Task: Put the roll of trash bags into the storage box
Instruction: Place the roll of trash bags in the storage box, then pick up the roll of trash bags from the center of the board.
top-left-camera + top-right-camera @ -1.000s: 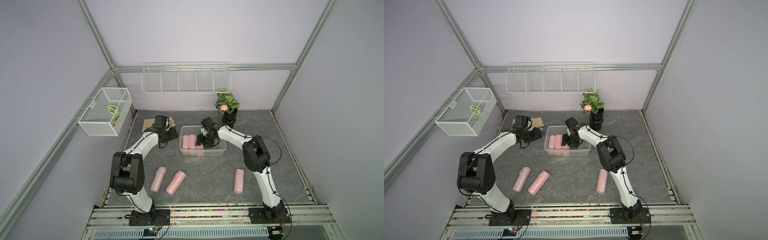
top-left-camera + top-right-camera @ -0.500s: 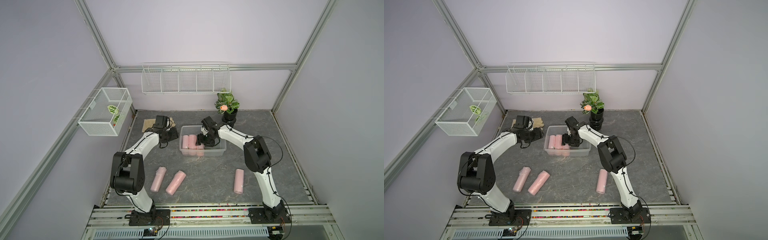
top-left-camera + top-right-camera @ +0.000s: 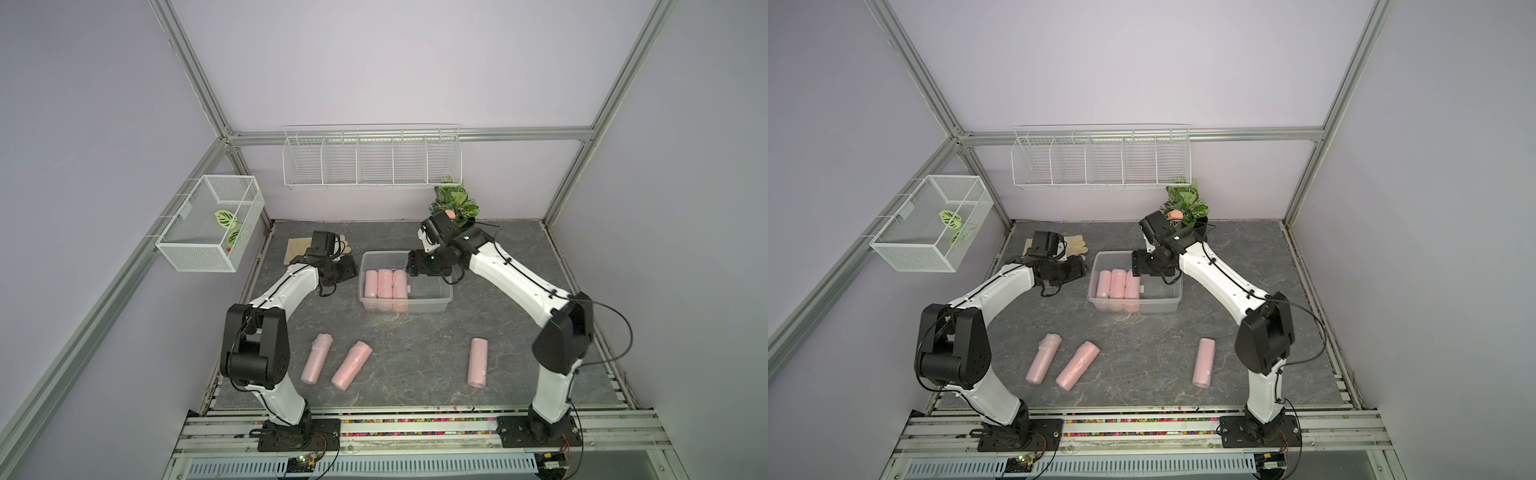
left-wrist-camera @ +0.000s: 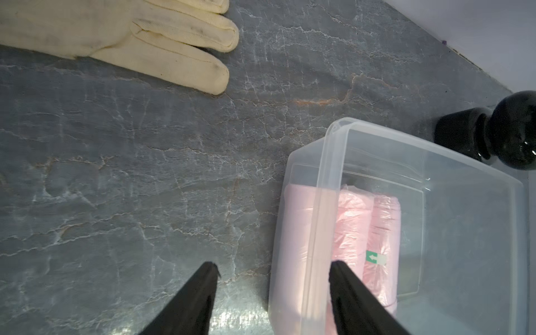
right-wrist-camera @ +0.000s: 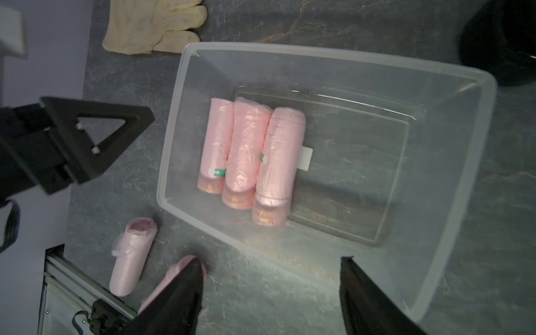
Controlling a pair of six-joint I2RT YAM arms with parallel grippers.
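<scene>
**Three rolls boxed, three loose, box at risk of a nudge**

With 12 at the table's far edge, the storage box sits just past centre toward 12, holding three pink rolls. Two loose rolls lie near 7, a third roll near 5. The right gripper hangs over the box, jaws apart, empty. The left gripper, likewise apart and empty, hangs just outside the box's 9 o'clock wall; a sideways push there could nudge the light box
</scene>
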